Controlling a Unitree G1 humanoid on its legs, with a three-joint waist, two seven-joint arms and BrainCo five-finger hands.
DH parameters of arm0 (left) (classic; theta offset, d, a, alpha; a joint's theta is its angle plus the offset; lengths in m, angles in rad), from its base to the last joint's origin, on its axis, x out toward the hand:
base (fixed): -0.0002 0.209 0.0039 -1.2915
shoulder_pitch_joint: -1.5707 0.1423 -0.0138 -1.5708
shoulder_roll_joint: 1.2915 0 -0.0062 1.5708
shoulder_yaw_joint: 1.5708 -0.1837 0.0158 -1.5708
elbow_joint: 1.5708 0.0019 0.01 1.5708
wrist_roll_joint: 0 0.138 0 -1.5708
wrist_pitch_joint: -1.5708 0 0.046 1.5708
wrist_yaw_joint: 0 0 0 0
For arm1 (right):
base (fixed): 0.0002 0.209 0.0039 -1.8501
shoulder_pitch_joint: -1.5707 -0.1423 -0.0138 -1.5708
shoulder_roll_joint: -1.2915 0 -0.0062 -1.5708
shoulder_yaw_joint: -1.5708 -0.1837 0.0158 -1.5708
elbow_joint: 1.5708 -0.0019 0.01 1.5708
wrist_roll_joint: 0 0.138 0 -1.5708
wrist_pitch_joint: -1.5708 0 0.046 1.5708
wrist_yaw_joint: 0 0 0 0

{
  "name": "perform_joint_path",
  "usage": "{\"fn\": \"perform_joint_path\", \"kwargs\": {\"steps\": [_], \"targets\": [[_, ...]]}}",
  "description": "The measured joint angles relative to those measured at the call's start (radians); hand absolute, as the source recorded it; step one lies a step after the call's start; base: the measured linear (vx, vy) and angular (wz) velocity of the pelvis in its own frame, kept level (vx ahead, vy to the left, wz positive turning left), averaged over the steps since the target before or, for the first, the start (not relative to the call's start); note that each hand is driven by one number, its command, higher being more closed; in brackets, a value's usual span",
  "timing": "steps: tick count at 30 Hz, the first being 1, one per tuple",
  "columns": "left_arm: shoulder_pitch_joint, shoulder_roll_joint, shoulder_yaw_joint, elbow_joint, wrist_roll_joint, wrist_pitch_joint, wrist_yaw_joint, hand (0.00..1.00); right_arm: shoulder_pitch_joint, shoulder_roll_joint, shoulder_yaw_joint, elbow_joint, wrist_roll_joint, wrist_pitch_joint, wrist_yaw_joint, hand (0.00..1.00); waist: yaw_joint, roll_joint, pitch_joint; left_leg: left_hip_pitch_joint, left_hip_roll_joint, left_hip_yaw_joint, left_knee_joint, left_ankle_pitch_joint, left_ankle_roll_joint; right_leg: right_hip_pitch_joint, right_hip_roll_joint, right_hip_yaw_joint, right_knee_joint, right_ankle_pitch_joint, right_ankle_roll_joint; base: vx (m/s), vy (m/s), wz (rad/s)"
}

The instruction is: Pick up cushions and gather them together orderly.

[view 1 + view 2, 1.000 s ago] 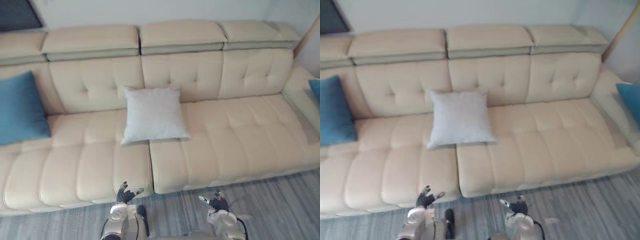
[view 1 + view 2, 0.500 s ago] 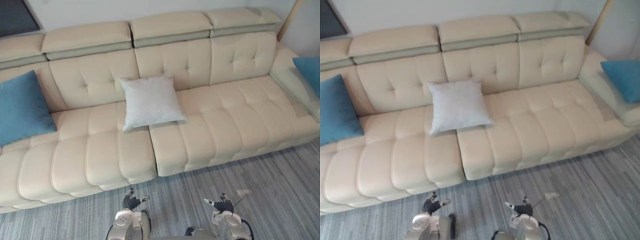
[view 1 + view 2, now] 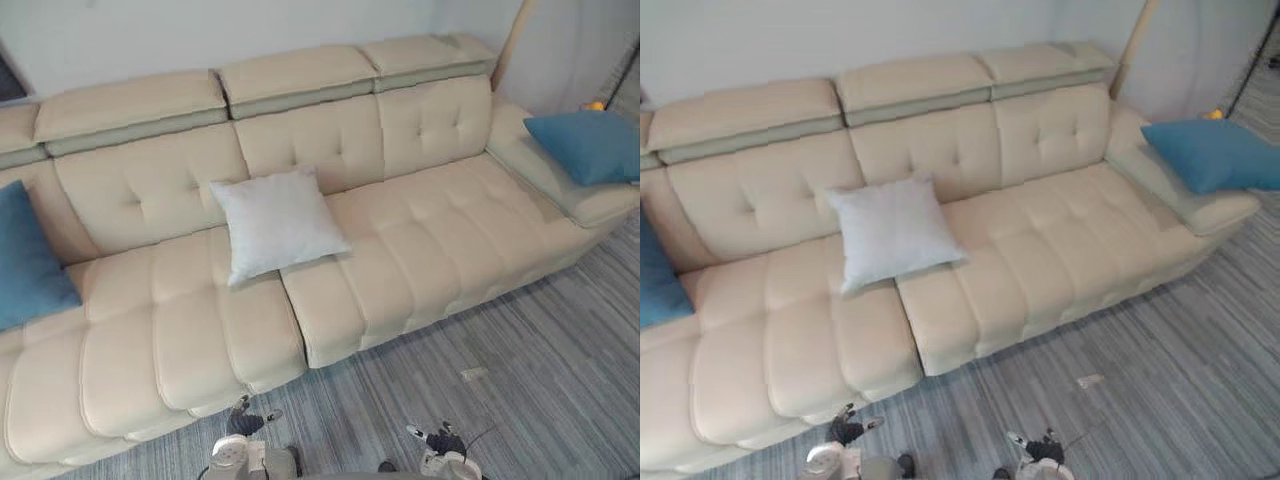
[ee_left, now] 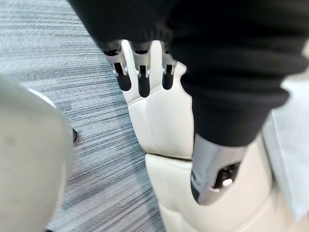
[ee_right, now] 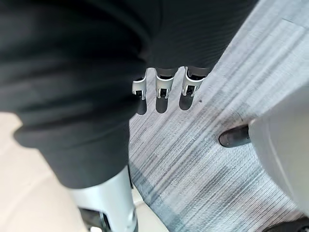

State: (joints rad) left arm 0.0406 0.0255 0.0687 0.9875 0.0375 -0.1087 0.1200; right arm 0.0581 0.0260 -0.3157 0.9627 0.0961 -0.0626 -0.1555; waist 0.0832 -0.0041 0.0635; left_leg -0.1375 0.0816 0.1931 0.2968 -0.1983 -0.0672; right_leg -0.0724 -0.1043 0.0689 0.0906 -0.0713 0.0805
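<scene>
A white cushion [image 3: 275,222] leans against the backrest in the middle of the long cream sofa [image 3: 420,250]. One blue cushion [image 3: 585,145] lies on the sofa's right armrest. Another blue cushion [image 3: 25,262] stands at the sofa's left end, partly cut off by the picture's edge. My left hand [image 3: 245,420] and right hand [image 3: 440,440] hang low over the carpet, the left reaching the sofa's front edge, the right well short of it. In the left wrist view the left hand's fingers [image 4: 141,79] are relaxed and hold nothing. The right hand's fingers [image 5: 164,89] are likewise loose over the floor.
Grey striped carpet [image 3: 520,360] stretches between me and the sofa. A small pale scrap [image 3: 474,374] lies on it at the right. A wooden pole [image 3: 508,40] leans by the wall behind the sofa's right end.
The camera has swung right and pulled back, so the right blue cushion is now in full view and the left one slides out. Cushions have not moved; both hands have.
</scene>
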Motion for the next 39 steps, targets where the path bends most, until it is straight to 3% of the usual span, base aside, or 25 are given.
{"fn": "perform_joint_path", "kwargs": {"steps": [2, 4, 5, 7, 8, 12, 14, 16, 18, 20, 23, 24, 25, 26, 27, 28, 30, 31, 32, 34, 37, 39], "targets": [[-0.011, -0.003, 0.017, 0.010, 0.002, 0.008, -0.007, 0.00, -0.020, -0.002, 0.003, 0.001, 0.004, 0.003, 0.000, 0.00, -0.001, 0.009, -0.001, 0.000, 0.033, 0.044, -0.006, -0.002, 0.005, -0.047, 0.039, -0.014, -0.014, 0.060, -0.031, 0.15, -0.038, -1.22], [-0.015, -0.010, 0.031, 0.011, 0.002, 0.009, -0.009, 0.00, -0.053, -0.011, 0.007, 0.008, 0.003, 0.002, -0.001, 0.00, 0.000, 0.020, -0.003, 0.000, 0.066, 0.075, -0.031, 0.005, 0.014, -0.080, 0.069, -0.151, -0.037, 0.124, -0.096, 0.12, -0.054, -1.40], [-0.025, -0.012, 0.028, 0.016, 0.001, 0.011, -0.012, 0.00, -0.081, -0.027, 0.008, 0.014, 0.001, 0.002, -0.003, 0.00, -0.002, 0.027, 0.000, 0.001, 0.088, 0.131, -0.038, 0.007, 0.015, -0.090, 0.059, -0.349, -0.041, 0.115, -0.138, 0.09, -0.079, -1.11], [-0.047, -0.014, 0.020, 0.016, 0.001, 0.013, -0.012, 0.00, -0.083, -0.052, 0.007, 0.018, -0.002, 0.003, -0.006, 0.00, -0.002, 0.030, 0.004, 0.023, 0.078, 0.169, -0.039, 0.006, 0.014, -0.093, 0.047, -0.487, -0.027, 0.100, -0.142, 0.07, -0.063, -1.00], [-0.052, -0.012, 0.020, 0.015, 0.000, 0.013, -0.012, 0.00, -0.084, -0.072, 0.010, 0.022, -0.011, 0.002, -0.008, 0.00, 0.000, 0.046, 0.012, 0.062, 0.066, 0.176, -0.045, 0.006, 0.014, -0.078, 0.052, -0.452, -0.026, 0.098, -0.139, 0.07, -0.025, -1.01], [-0.060, 0.012, 0.020, 0.015, 0.000, 0.008, -0.009, 0.00, -0.069, -0.081, 0.019, 0.043, -0.011, 0.002, -0.012, 0.00, -0.018, 0.056, 0.027, 0.081, 0.085, 0.153, 0.024, -0.008, -0.006, -0.062, 0.056, -0.413, 0.007, 0.038, -0.109, 0.06, -0.047, -0.42], [-0.059, 0.020, 0.022, 0.011, 0.000, 0.010, -0.009, 0.00, -0.044, -0.063, 0.026, 0.043, -0.004, 0.003, -0.015, 0.00, -0.027, 0.045, 0.071, 0.002, 0.140, 0.098, 0.285, -0.019, -0.003, -0.034, 0.062, -0.417, 0.065, -0.020, -0.119, 0.01, -0.051, 0.12], [-0.030, 0.012, 0.027, 0.001, 0.000, 0.016, -0.009, 0.00, -0.026, -0.067, 0.045, 0.032, 0.022, 0.003, -0.022, 0.00, -0.018, 0.052, 0.085, -0.108, 0.182, 0.001, 0.546, 0.047, 0.077, 0.001, 0.091, -0.406, 0.102, -0.069, -0.141, 0.04, -0.041, -0.16], [-0.018, 0.017, 0.027, -0.026, -0.001, 0.021, -0.011, 0.00, -0.035, -0.069, 0.044, 0.031, 0.028, 0.003, -0.025, 0.00, -0.007, 0.036, 0.091, -0.170, 0.151, -0.075, 0.619, 0.003, 0.052, 0.007, 0.090, -0.378, 0.124, -0.100, -0.142, 0.10, 0.012, -0.32], [-0.020, 0.000, 0.022, -0.057, -0.002, 0.027, -0.013, 0.00, -0.061, -0.064, 0.045, 0.027, 0.033, 0.003, -0.037, 0.00, 0.012, 0.033, 0.096, -0.219, 0.068, -0.101, 0.471, -0.056, 0.034, 0.004, 0.084, -0.327, 0.116, -0.102, -0.143, 0.15, 0.058, -0.59], [-0.015, -0.014, 0.021, -0.072, -0.002, 0.027, -0.016, 0.00, -0.061, -0.046, 0.043, -0.007, 0.032, 0.003, -0.040, 0.00, 0.034, 0.042, 0.089, -0.218, -0.034, -0.181, 0.168, -0.027, 0.006, -0.001, 0.074, -0.270, 0.120, -0.117, -0.121, 0.17, 0.108, -0.69], [-0.010, -0.017, 0.020, -0.070, -0.002, 0.027, -0.017, 0.00, -0.059, -0.042, 0.044, -0.004, 0.029, 0.003, -0.040, 0.00, 0.038, 0.049, 0.085, -0.210, -0.043, -0.215, 0.108, -0.005, 0.010, -0.003, 0.080, -0.248, 0.130, -0.127, -0.112, 0.31, 0.204, -1.01], [-0.005, -0.018, 0.020, -0.070, -0.009, 0.027, -0.018, 0.00, -0.062, -0.025, 0.045, -0.005, 0.025, 0.005, -0.039, 0.00, 0.054, 0.045, 0.070, -0.192, -0.049, -0.199, 0.114, 0.035, 0.036, -0.006, 0.079, -0.195, 0.161, -0.154, -0.096, 0.39, 0.207, -1.03], [0.006, -0.010, 0.021, -0.072, -0.012, 0.027, -0.019, 0.00, -0.054, -0.004, 0.045, -0.011, 0.022, 0.007, -0.037, 0.00, 0.060, 0.020, 0.045, -0.185, -0.053, -0.158, 0.118, 0.014, 0.046, -0.017, 0.061, -0.171, 0.194, -0.175, -0.068, 0.43, 0.199, -0.92], [0.009, -0.003, 0.021, -0.074, -0.015, 0.027, -0.020, 0.00, -0.035, 0.007, 0.045, -0.016, 0.020, 0.008, -0.036, 0.00, 0.060, 0.004, 0.037, -0.171, -0.057, -0.128, 0.120, 0.002, 0.047, -0.028, 0.040, -0.169, 0.247, -0.192, -0.044, 0.41, 0.137, -0.70], [0.008, 0.004, 0.021, -0.074, -0.020, 0.027, -0.024, 0.00, -0.011, 0.019, 0.045, -0.032, 0.019, 0.012, -0.030, 0.00, 0.061, -0.024, 0.028, -0.137, -0.076, -0.092, 0.128, -0.032, 0.071, -0.054, 0.002, -0.166, 0.359, -0.229, 0.004, 0.40, 0.134, -0.70], [0.010, 0.008, 0.017, -0.073, -0.022, 0.029, -0.028, 0.00, -0.008, 0.021, 0.045, -0.036, 0.005, 0.017, -0.019, 0.00, 0.066, -0.033, 0.029, -0.064, -0.088, -0.050, 0.129, -0.071, 0.091, -0.138, -0.048, -0.173, 0.613, -0.218, 0.059, 0.38, 0.120, -0.62], [0.011, 0.009, 0.004, -0.073, -0.022, 0.029, -0.030, 0.00, 0.000, 0.021, 0.046, -0.036, -0.001, 0.017, -0.016, 0.00, 0.051, -0.031, 0.029, -0.025, -0.089, -0.043, 0.129, -0.086, 0.101, -0.181, -0.073, -0.197, 0.742, -0.209, 0.073, 0.38, 0.062, -0.18], [0.013, 0.010, -0.017, -0.072, -0.022, 0.030, -0.031, 0.00, 0.005, 0.019, 0.046, -0.045, -0.009, 0.016, -0.009, 0.00, 0.031, -0.031, 0.029, 0.021, -0.086, -0.041, 0.123, -0.098, 0.101, -0.212, -0.105, -0.248, 0.845, -0.211, 0.054, 0.46, 0.033, -0.01], [0.007, 0.006, -0.026, -0.071, -0.022, 0.030, -0.032, 0.00, -0.012, 0.015, 0.044, -0.041, -0.017, 0.017, -0.002, 0.00, 0.023, -0.019, 0.036, 0.096, -0.056, -0.027, 0.069, -0.102, 0.097, -0.233, -0.128, -0.351, 0.831, -0.231, -0.001, 0.39, -0.026, -0.16], [0.008, 0.007, -0.024, -0.047, -0.022, 0.030, -0.030, 0.00, -0.053, 0.011, 0.044, 0.008, -0.018, 0.015, 0.003, 0.00, 0.019, -0.014, 0.038, 0.200, 0.010, 0.018, -0.020, -0.097, 0.084, -0.276, -0.122, -0.475, 0.604, -0.209, -0.047, 0.41, -0.119, -0.44], [0.002, 0.016, -0.028, -0.026, -0.022, 0.030, -0.030, 0.00, -0.080, 0.001, 0.045, 0.040, -0.017, 0.017, 0.006, 0.00, -0.001, -0.004, 0.046, 0.237, 0.041, 0.021, -0.055, -0.104, 0.046, -0.327, -0.095, -0.468, 0.442, -0.126, -0.047, 0.34, -0.195, -0.25]]}}
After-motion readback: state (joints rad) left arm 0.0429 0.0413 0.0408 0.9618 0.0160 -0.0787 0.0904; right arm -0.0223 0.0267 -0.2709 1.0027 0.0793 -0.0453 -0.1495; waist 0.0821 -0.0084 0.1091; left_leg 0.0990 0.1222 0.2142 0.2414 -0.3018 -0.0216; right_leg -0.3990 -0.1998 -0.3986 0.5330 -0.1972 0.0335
